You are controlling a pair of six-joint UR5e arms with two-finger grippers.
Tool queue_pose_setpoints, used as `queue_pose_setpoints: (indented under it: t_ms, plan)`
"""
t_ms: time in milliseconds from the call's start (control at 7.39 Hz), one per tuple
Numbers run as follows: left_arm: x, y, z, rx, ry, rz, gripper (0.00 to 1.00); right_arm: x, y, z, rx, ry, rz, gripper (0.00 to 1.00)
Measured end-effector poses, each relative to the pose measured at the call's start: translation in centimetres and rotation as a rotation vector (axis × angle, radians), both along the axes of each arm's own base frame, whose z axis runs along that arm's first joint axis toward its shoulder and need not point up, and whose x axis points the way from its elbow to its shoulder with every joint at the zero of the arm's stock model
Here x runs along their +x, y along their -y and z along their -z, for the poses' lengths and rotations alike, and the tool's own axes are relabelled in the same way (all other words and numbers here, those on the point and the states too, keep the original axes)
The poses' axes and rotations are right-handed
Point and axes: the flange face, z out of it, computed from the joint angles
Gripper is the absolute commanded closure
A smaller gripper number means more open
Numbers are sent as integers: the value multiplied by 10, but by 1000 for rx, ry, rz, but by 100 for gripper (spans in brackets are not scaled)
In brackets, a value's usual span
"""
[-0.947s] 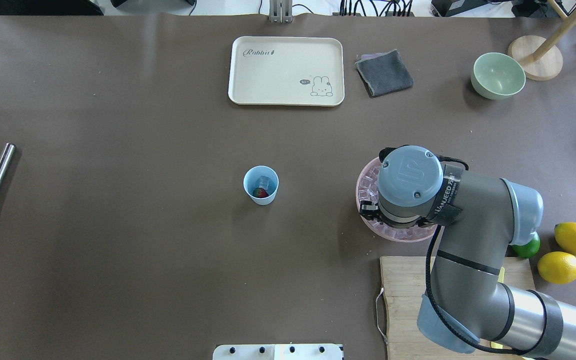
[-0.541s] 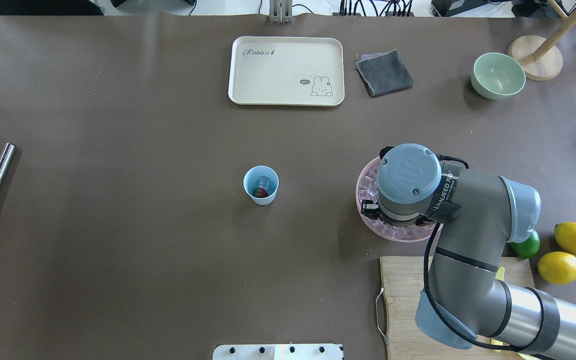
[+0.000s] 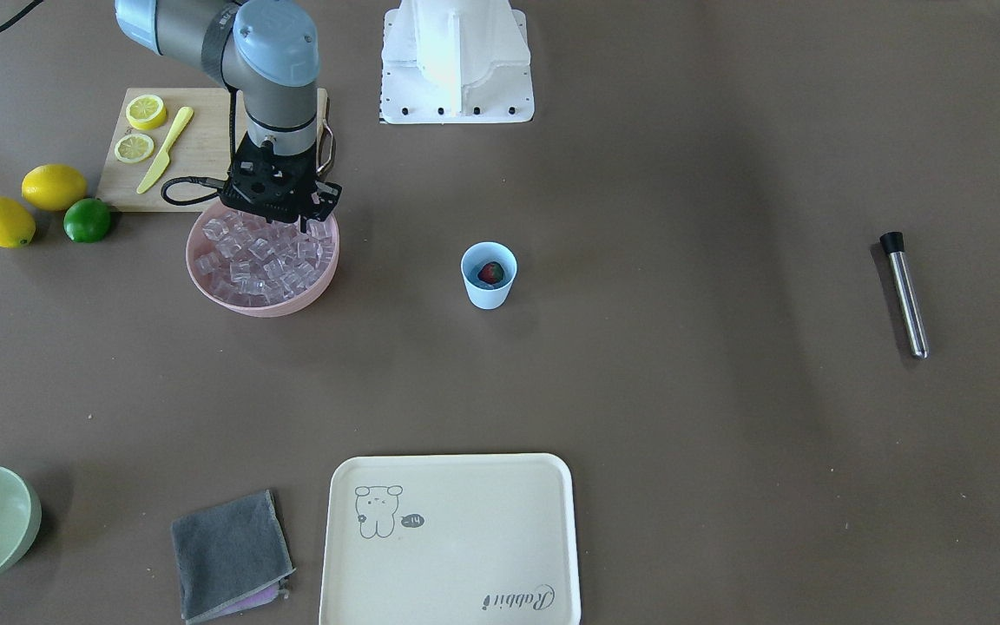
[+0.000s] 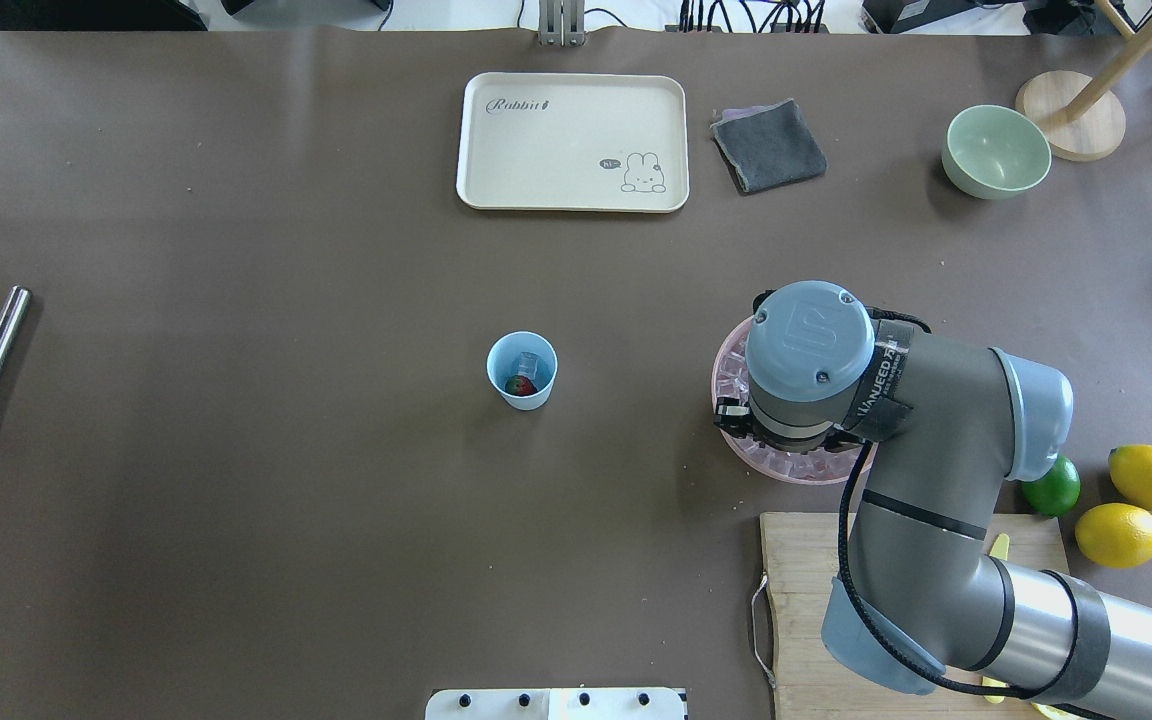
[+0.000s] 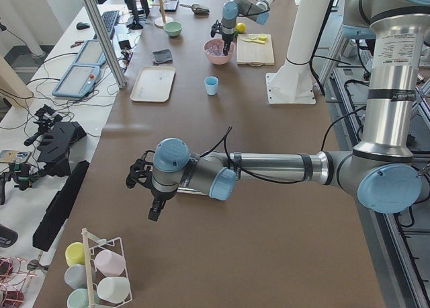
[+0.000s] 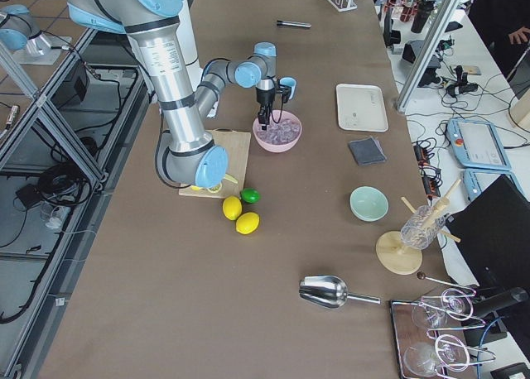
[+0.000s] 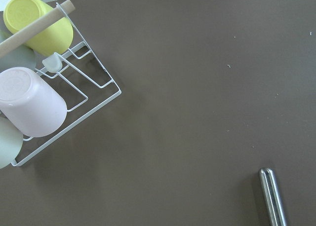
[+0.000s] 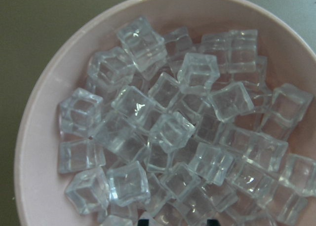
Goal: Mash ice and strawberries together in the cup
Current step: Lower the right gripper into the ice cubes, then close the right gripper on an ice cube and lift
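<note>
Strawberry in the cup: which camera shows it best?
Exterior front-facing: the strawberry shows clearly inside the cup. Overhead catches only part beside an ice cube. Side views show the cup too small; wrist views miss it.

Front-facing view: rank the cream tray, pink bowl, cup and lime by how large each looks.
Largest to smallest:
1. cream tray
2. pink bowl
3. cup
4. lime
The cup looks only slightly larger than the lime, so that last pair is close.
</note>
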Motion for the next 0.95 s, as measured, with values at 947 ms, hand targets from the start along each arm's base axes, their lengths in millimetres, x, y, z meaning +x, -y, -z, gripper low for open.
queue_pose_setpoints:
  t_ms: [947]
  plan:
    - [-1,-1,2,3,0,0,2,-9,-4,1,-14,-3,1,53]
